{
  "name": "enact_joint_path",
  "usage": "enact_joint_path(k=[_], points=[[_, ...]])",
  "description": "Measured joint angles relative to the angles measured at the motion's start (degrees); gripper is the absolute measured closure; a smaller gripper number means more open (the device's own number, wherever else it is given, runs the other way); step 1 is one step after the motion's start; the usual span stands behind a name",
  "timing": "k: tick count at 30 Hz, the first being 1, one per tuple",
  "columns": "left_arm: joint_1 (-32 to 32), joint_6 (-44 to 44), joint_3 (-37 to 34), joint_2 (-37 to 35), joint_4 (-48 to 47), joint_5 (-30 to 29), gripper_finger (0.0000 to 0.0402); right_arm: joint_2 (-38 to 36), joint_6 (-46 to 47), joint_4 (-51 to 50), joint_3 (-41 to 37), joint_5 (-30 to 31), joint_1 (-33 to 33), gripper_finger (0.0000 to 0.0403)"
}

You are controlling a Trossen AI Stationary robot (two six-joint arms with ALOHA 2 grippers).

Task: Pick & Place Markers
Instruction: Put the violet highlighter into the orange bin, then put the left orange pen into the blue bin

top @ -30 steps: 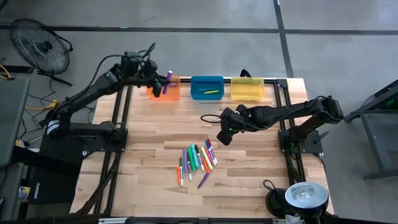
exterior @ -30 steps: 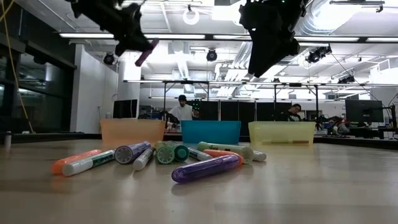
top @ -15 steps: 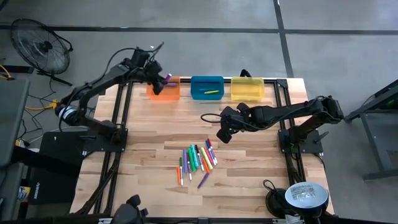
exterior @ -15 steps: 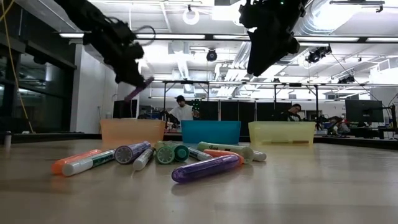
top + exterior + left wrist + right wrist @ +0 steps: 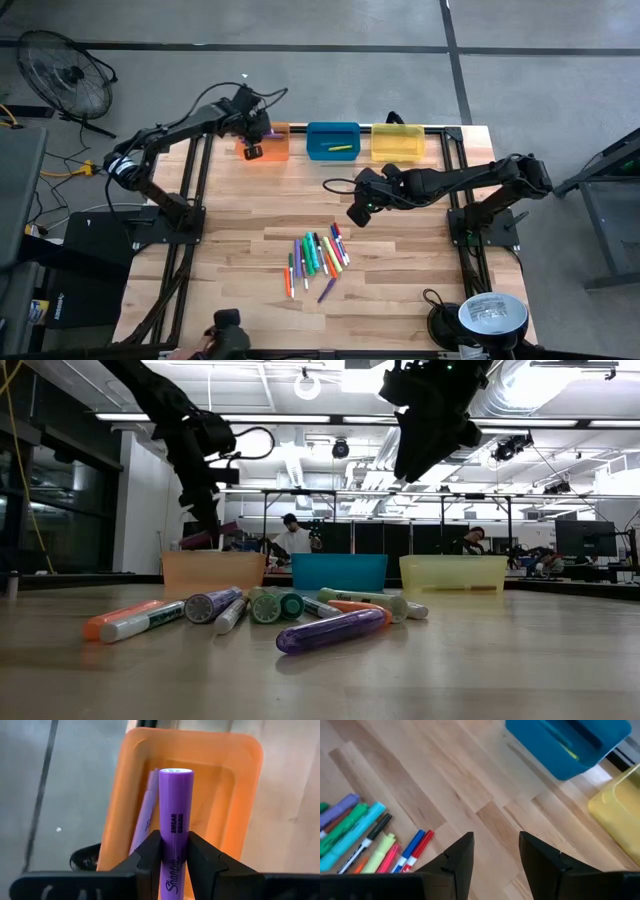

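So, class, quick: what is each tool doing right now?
Left tool: shut on the purple marker, over the orange bin.
Right tool: open, empty.

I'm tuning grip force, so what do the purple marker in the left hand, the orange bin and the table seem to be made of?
Purple marker: probably smooth plastic; glossy barrel with printed lettering.
Orange bin: likely translucent plastic; rounded moulded corners.
Table: pale wood planks, matt; grain and seams show.
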Motion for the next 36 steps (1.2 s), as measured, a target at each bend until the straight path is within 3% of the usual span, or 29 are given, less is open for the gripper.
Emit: enact_joint_path(k=[5, 15, 27, 36], points=[[-2.06, 2.83, 0.08, 3.48, 0.43, -4.33, 0.0333, 0.0, 0.63, 0.17, 0.0, 1.1, 0.0, 0.0257], [-2.31, 2.76, 3.27, 8.32, -0.15, -6.58, 0.0331, 0.0, 2.56, 0.17, 0.0, 1.04, 0.0, 0.0257], [-2.78, 5.43, 3.5, 8.39, 0.16, -9.25, 0.0293, 0.0, 4.9, 0.17, 0.0, -0.27, 0.0, 0.0257], [-2.77, -3.17, 3.62, 8.37, -1.1, -10.25, 0.0291, 0.0, 5.18, 0.17, 0.0, -0.56, 0.02, 0.0256]])
